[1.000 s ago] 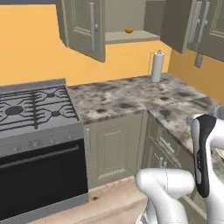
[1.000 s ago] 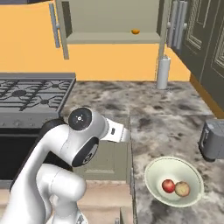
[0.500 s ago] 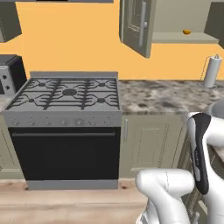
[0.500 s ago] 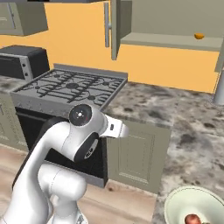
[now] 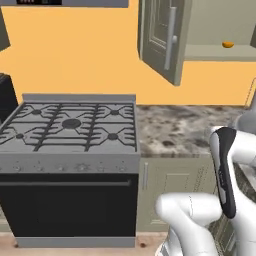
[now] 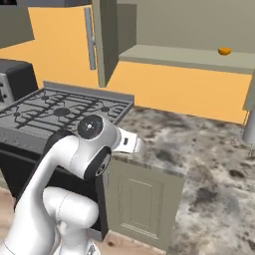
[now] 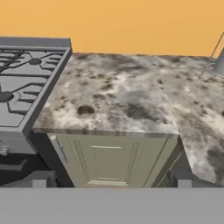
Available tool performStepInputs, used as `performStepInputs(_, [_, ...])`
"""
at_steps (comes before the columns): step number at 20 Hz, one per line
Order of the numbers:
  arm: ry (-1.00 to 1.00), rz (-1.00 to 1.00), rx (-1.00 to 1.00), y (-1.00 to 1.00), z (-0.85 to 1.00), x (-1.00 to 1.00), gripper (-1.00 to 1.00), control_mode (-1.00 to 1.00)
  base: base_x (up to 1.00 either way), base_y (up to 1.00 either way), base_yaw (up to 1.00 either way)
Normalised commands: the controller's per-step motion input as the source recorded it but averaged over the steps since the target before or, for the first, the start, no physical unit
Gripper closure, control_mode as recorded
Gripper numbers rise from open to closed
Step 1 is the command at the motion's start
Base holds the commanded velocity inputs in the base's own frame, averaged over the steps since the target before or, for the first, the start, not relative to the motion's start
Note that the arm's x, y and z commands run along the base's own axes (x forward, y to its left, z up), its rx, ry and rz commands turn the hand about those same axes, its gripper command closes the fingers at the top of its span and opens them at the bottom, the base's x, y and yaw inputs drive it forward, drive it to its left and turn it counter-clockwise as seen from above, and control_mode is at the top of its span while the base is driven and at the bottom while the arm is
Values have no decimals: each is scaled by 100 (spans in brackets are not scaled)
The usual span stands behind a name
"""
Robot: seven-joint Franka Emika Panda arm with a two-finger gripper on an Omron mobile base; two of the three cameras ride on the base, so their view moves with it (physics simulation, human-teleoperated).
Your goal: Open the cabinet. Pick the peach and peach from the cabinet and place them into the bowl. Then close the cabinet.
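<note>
Your cabinet [image 5: 200, 35] hangs on the orange wall above the bench [image 7: 127, 96], and its left door [image 5: 162, 37] stands swung out toward you, bar handle [image 5: 171, 37] upright on its face. In the right base view the same door [image 6: 105, 37] juts out over the back corner of the stove [image 6: 60, 112]. On the cabinet's inner shelf [image 6: 189, 56] sits one peach [image 6: 224, 51], orange-yellow, alone toward the right end of the shelf; from the left base view you see it [image 5: 228, 44] resting toward the back of the shelf.

The bench is mottled grey stone, running right from the stove and turning forward at its right end. A pale lower cabinet door [image 7: 107, 162] sits under its front edge, beside the black oven front [image 5: 70, 205].

Your end effector [image 7: 111, 187] is open: the hand view shows its two dark fingertips [image 7: 39, 183] standing wide apart at the bottom, with nothing between them. It points at the bench's front edge and the lower cabinet door, well apart from the peach on the shelf.

A grey upright object [image 7: 218, 63] stands at the bench's far right back corner; you cannot tell what it is.
</note>
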Motion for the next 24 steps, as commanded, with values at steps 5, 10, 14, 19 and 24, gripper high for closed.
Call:
performStepInputs(5, [0,0,0,0,0,0,-100,100,-1,-98,10])
performStepInputs(10, [0,0,0,0,0,0,-100,100,14,-13,1])
performStepInputs(14, [0,0,0,0,0,0,-100,100,90,-5,0])
performStepInputs(19, [0,0,0,0,0,0,-100,100,20,-12,0])
performStepInputs(24, [0,0,0,0,0,0,-100,100,-26,0,0])
